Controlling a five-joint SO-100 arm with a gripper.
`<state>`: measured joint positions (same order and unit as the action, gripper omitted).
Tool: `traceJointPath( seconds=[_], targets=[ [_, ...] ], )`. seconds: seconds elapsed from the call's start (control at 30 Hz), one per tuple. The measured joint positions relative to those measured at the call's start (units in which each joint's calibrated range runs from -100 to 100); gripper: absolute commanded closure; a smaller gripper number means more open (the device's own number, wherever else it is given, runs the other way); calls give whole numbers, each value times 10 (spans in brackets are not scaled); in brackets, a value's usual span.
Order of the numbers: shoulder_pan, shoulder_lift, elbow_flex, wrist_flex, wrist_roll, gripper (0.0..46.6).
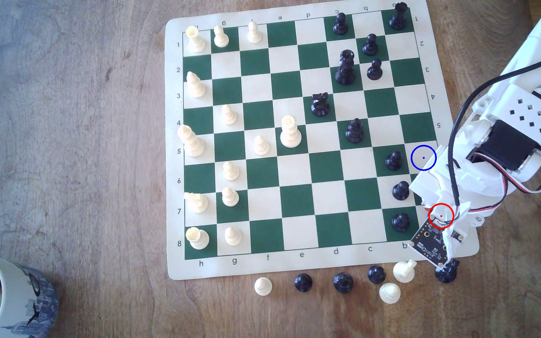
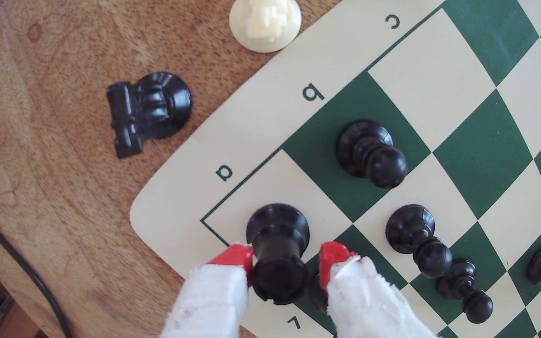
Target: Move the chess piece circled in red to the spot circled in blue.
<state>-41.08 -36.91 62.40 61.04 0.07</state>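
At the board's corner square beside the letter "a", the black rook (image 2: 277,253) is seen standing upright in the wrist view, its base on the cream square. The pincer (image 2: 283,265) is placed around the rook's upper body, one red-tipped finger (image 2: 233,258) touching or nearly touching one side and the other finger (image 2: 332,260) standing slightly apart from the opposite side; the jaws are spread and the piece is not clamped. Both fingers are wrapped in white cloth behind the red tips.

In the exterior view, the red ring (image 1: 441,216) is drawn over the arm's wrist (image 1: 451,195), which hides the rook beneath it. The blue-ringed cream square (image 1: 423,158) lies two squares further along the same edge file, near the exterior view's right, and is bare. Three black pawns (image 1: 401,222) are lined up on the neighbouring file beside the arm.

Off the chess mat (image 1: 178,266), on the wooden surface (image 1: 67,130), a black knight (image 2: 147,112) is seen standing near the board's corner, with a white piece (image 2: 264,24) just beyond it.
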Motion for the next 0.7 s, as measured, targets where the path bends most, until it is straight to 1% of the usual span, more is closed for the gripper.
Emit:
traceJointPath(
  seconds=[0.3,0.5,0.7],
  targets=[
    [-4,0,0,18,0,378],
    [-3,0,-1,18,0,379],
    [-3,0,-1,18,-2,347]
  ],
)
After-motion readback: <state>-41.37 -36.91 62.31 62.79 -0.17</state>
